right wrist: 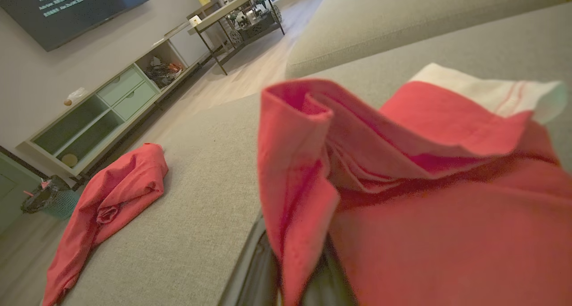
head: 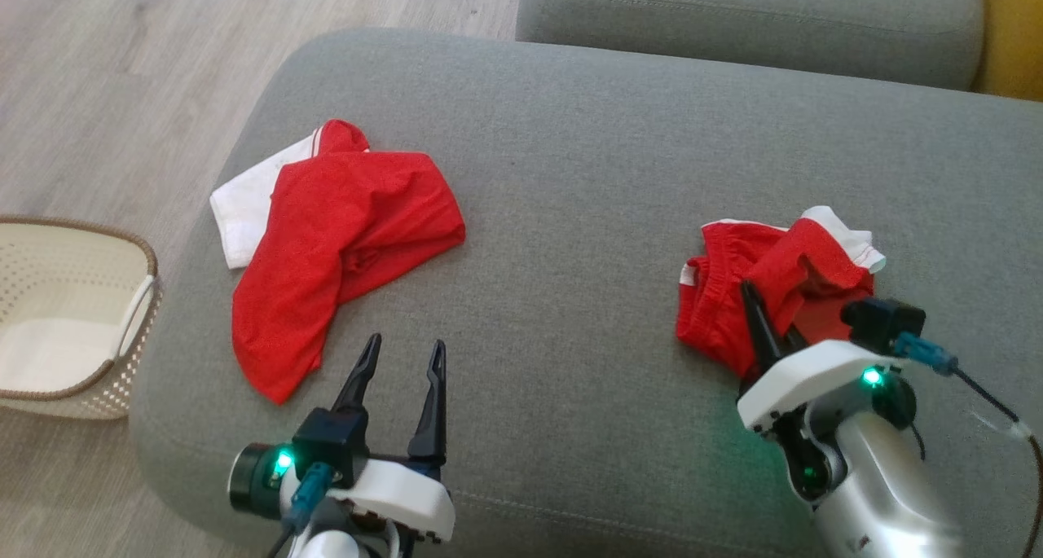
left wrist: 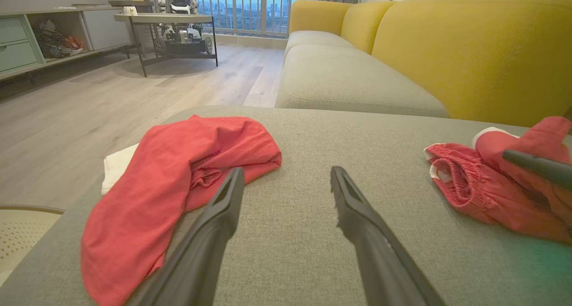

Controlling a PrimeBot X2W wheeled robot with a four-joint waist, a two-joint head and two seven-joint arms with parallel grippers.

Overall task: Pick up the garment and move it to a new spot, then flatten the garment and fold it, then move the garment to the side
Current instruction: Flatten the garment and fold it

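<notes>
The red shorts (head: 758, 285), with a gathered elastic waistband and white trim, lie in a bunched heap on the right part of the grey sofa cushion (head: 570, 175). The right gripper (head: 758, 309) is closed on them. In the right wrist view a fold of the red cloth (right wrist: 424, 185) is pinched between its dark fingers and rises in front of the lens, with a white edge at the top. No label or print can be read on the shorts. Well apart from them, on the left part of the same cushion, a red shirt (head: 342, 232) with a white part beneath it lies crumpled. The left gripper (head: 407, 342) hangs just beside the shirt's lower end with its jaws spread wide and nothing between them. Off the cushion's left edge a cream perforated basket (head: 151, 257) stands on the pale wood floor (head: 122, 94). Behind the cushion is a yellow backrest (left wrist: 469, 51). Across the room a dark wall screen (right wrist: 76, 6) carries several lines of pale text, too blurred to read, above a low cabinet (right wrist: 116, 96) with green drawers.
</notes>
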